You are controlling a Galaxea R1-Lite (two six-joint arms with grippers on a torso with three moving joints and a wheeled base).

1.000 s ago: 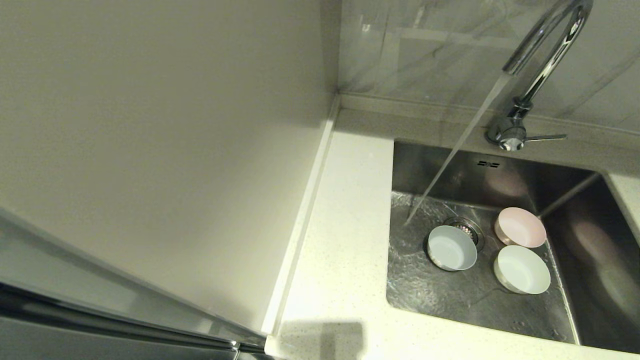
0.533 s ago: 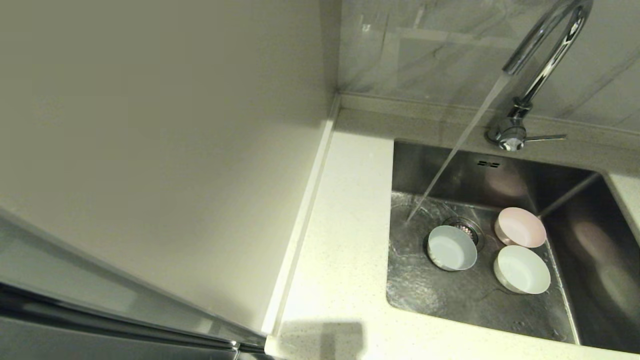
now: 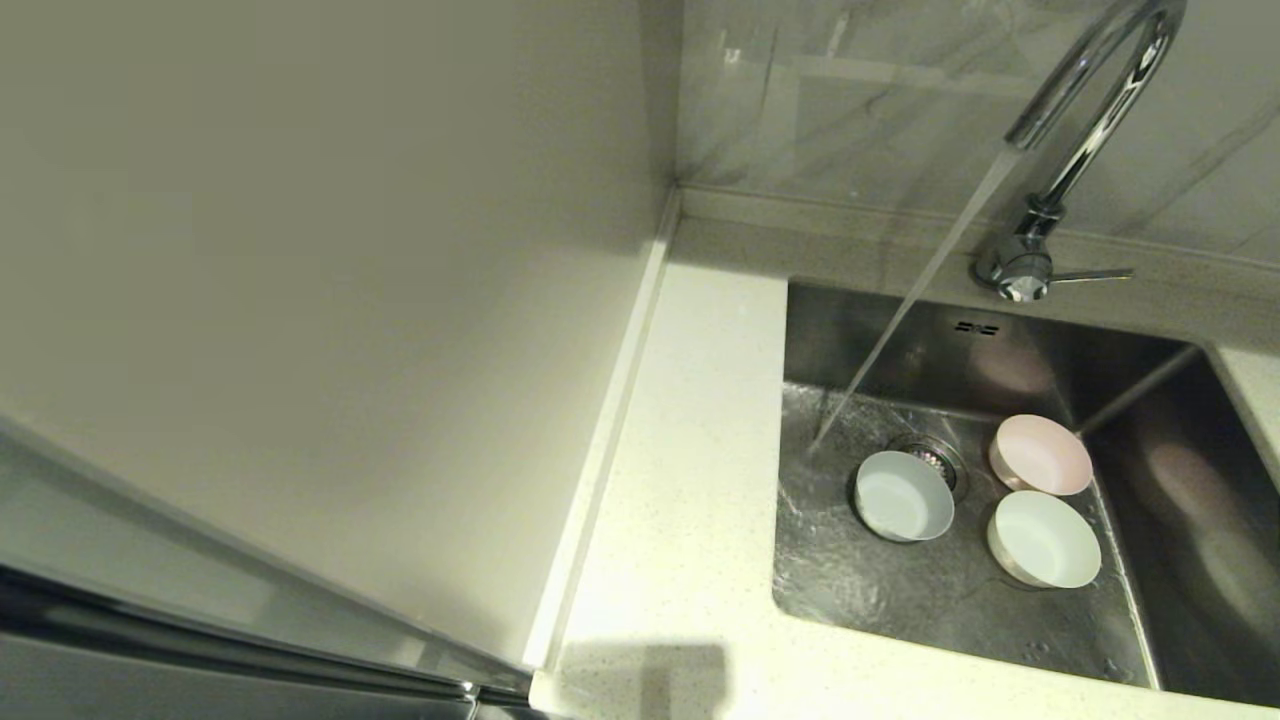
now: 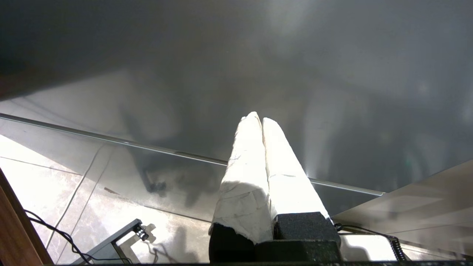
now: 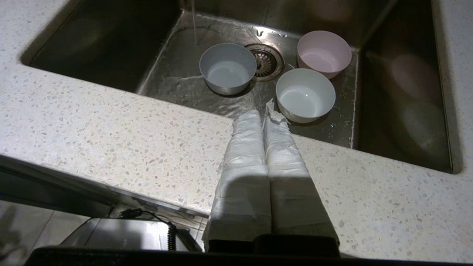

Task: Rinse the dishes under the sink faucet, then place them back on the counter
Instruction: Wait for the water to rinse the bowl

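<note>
Running water pours from the faucet into the sink, landing beside the blue bowl. Right gripper hangs low over the table at the sink's front rim, fingers pressed together, holding nothing. Ahead of it in the basin: white bowl nearest, just past the fingertips; blue bowl farther and to one side next to the drain; pink bowl farthest, by the back corner. All three sit upright, the white and pink ones against each other, the blue one apart. Left gripper is parked off to the side facing a dark glossy panel, fingers also pressed together, empty.
</note>
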